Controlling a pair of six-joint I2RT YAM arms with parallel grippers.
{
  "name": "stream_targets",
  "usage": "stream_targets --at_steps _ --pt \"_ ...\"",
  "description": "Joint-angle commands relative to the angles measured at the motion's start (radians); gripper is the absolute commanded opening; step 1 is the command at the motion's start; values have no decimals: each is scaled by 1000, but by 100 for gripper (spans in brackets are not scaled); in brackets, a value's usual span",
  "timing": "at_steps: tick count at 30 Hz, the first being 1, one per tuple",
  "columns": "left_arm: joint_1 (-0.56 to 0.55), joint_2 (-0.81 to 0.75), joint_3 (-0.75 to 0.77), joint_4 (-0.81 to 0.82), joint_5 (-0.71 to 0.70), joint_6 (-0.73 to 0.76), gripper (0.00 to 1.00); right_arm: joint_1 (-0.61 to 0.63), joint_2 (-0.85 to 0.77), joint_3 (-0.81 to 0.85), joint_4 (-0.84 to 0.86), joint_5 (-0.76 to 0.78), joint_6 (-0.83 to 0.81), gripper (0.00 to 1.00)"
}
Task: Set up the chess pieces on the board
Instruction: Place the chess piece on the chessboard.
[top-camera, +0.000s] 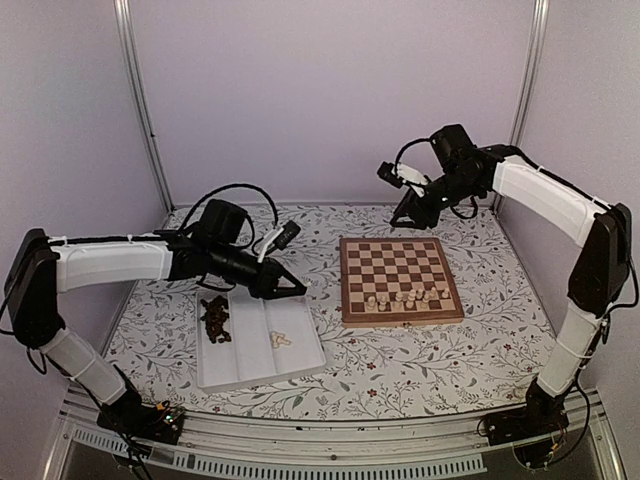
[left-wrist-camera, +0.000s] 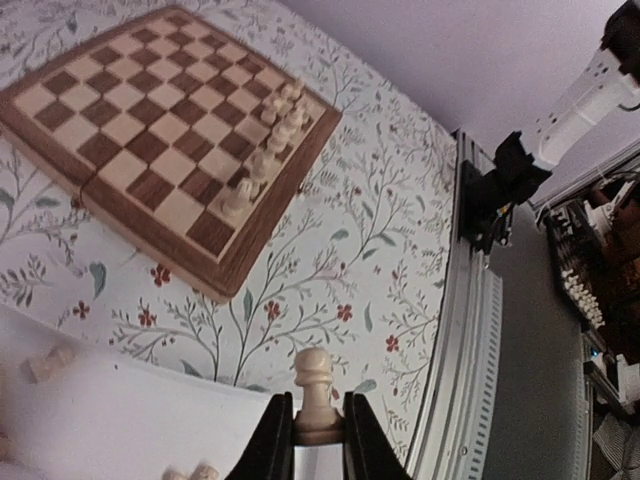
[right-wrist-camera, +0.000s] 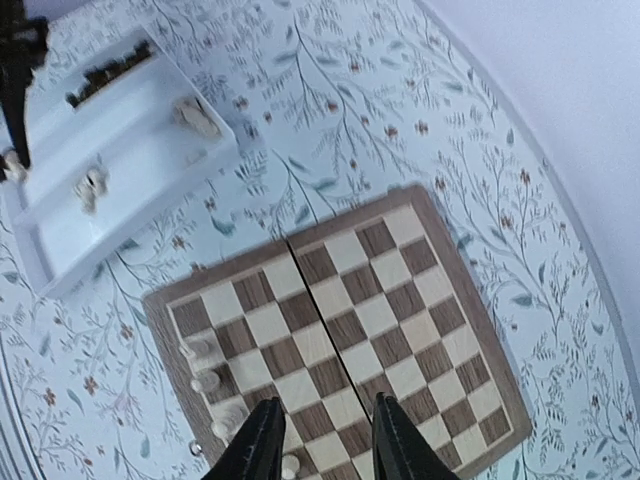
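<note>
- Holding a pale pawn by its base, the left gripper is clamped narrowly on the piece. The pawn stands upright, its long axis running up the left wrist view with the round head clear above the fingertips.
- In the top view this gripper hangs left of centre, over the upper right corner of the white tray. The board lies to its right, apart from the tray, with a strip of flowered table between them.
- The coming move, as I judge it, turns on that rightward gap. A row of pale chessmen already stands along the board's lower edge in the top view, and the pawn probably belongs near them. It must travel right and come down with its axis kept vertical.
- The left arm carries the piece and is the nearer to the board's lower left corner. The right gripper hovers above the board's upper edge in the top view, jaws apart with nothing between them, only squares and a pale chessman showing through the gap.
- More pale pieces lie loose in the tray's right part, and dark chessmen are heaped in its left compartment.
- No brand, label or readable writing shows on the board, tray or arms.
</note>
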Motion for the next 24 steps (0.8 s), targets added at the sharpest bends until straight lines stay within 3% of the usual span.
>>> stream_targets --at_steps 1,4,7,14,24 --pt "-5 -110 -24 435 29 -205 14 -3 -101 -50 286 -413 206 35" --pt "-11 -154 -90 651 -33 -276 15 9 -77 -58 374 -639 386 35" --pt "-16 -159 -113 770 -74 -300 16 48 -33 -71 426 -737 516 39" --pt "-35 -100 -71 808 -65 -320 16 140 18 -56 471 -778 585 45" --pt "-59 -60 -47 809 -60 -317 16 184 70 -16 481 -812 607 40"
